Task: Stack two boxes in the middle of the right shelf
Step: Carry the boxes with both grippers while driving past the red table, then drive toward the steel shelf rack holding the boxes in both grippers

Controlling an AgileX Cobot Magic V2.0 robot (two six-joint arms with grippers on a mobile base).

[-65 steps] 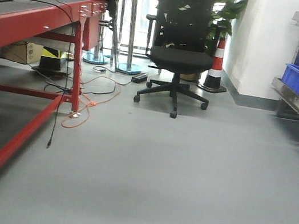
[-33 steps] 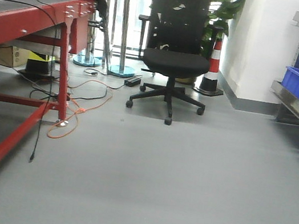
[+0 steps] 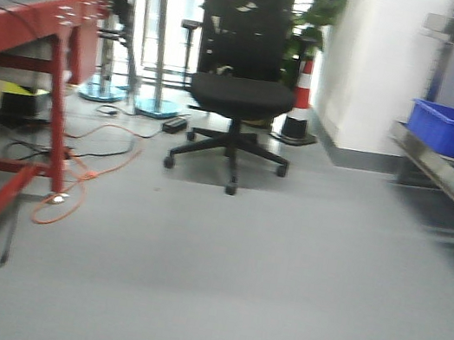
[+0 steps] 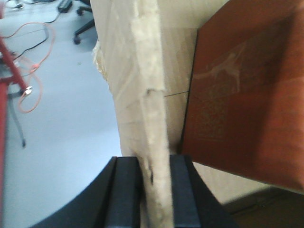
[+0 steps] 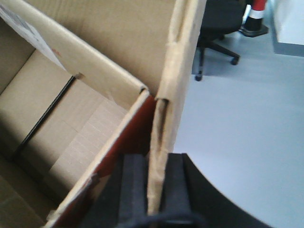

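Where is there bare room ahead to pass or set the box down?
Bare grey floor runs between the red table and the steel shelf. Crowded: orange cable by the table leg, office chair ahead, blue bins on the visible shelf tier.

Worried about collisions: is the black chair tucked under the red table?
No, the black chair stands on open floor, apart from the red table.

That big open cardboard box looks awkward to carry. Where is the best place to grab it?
By its thin upright walls, coming in edge-on from the open rim. The box looks too wide to span, but a wall's free edge slips between two pads. The left hand and right hand are each pinching one that way.
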